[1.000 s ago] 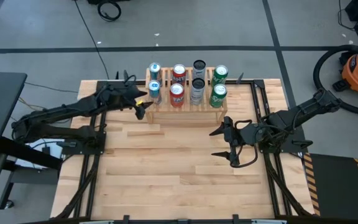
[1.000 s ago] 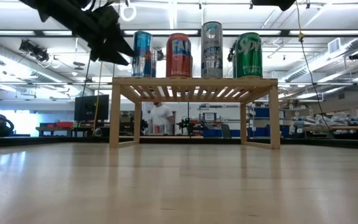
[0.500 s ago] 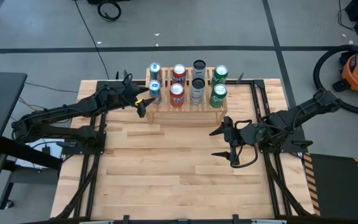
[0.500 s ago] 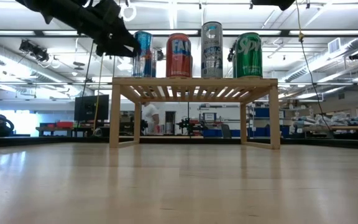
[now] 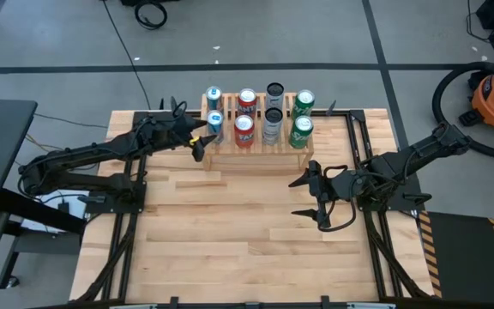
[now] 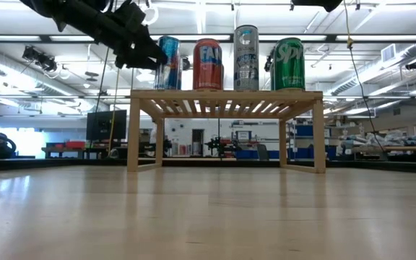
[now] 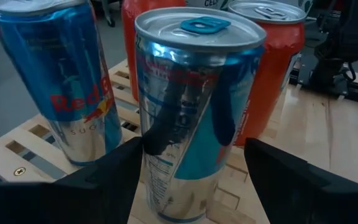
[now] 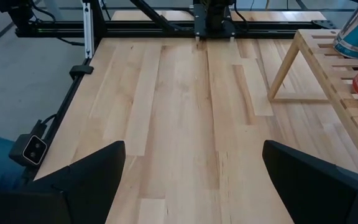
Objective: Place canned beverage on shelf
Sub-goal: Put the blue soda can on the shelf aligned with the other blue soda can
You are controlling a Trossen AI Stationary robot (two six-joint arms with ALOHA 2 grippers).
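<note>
Your left gripper (image 7: 188, 171) is open around the tall, upright blue can (image 5: 215, 126) on the shelf's (image 5: 264, 153) left near corner. Pull back left.

The light natural-wood slatted shelf (image 5: 256, 144) stands at the table's far edge, with a single flat top on open legs. A slim blue-and-silver beverage can (image 7: 191, 112) stands upright at the left end of its front row, unopened, tab lid up, with the dark fingers (image 7: 110, 177) to either side of it. Just beside it stand a second blue can (image 7: 58, 81) and a red can (image 7: 269, 62)
</note>
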